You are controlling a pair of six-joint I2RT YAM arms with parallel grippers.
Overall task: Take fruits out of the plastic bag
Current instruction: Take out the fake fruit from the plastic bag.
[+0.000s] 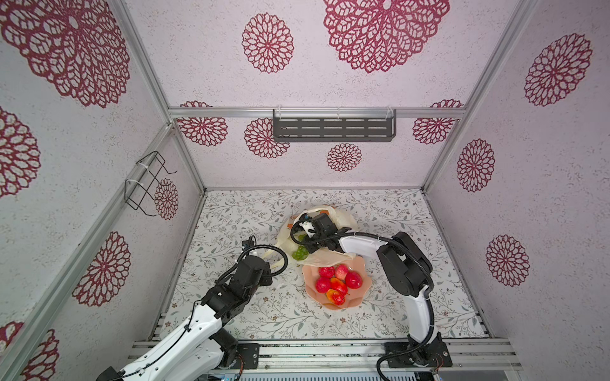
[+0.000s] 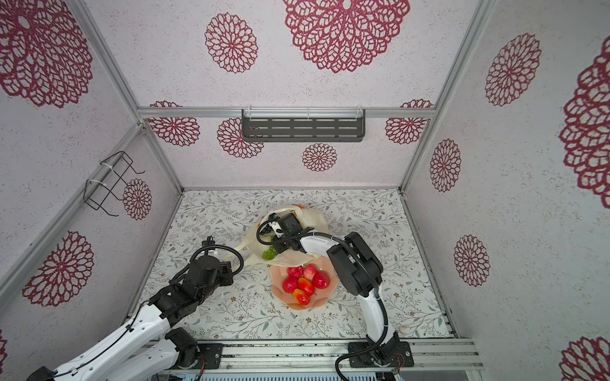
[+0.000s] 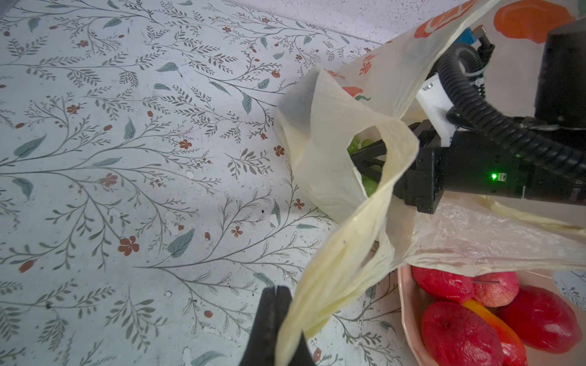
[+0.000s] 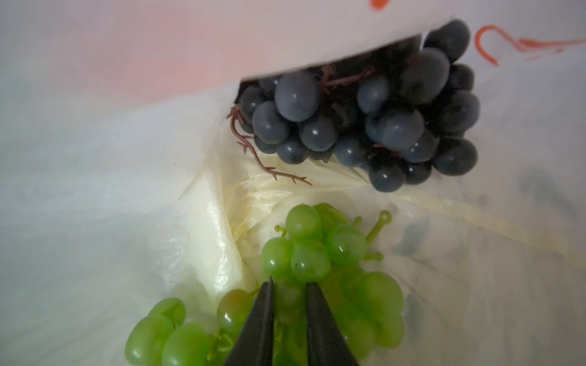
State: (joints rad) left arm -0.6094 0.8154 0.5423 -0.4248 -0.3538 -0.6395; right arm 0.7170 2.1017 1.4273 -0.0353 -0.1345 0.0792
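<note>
The cream-yellow plastic bag [image 1: 346, 219] [image 2: 313, 217] lies on the floral table behind the bowl. My left gripper [image 3: 276, 293] is shut on one loop handle [image 3: 348, 253] and holds it stretched away from the bag's mouth. My right gripper [image 4: 287, 282] reaches inside the bag [image 4: 95, 190], its jaws closed on the green grape bunch [image 4: 317, 250] [image 1: 299, 253] [image 2: 269, 254]. A dark purple grape bunch [image 4: 364, 120] lies deeper in the bag. Several red fruits [image 1: 353, 279] [image 3: 456, 336] sit in the bowl.
The peach-pink scalloped bowl [image 1: 308, 283] [image 2: 275, 287] stands just in front of the bag, its far edge under the plastic. A wire rack [image 1: 145, 184] hangs on the left wall and a dark shelf [image 1: 333, 127] on the rear wall.
</note>
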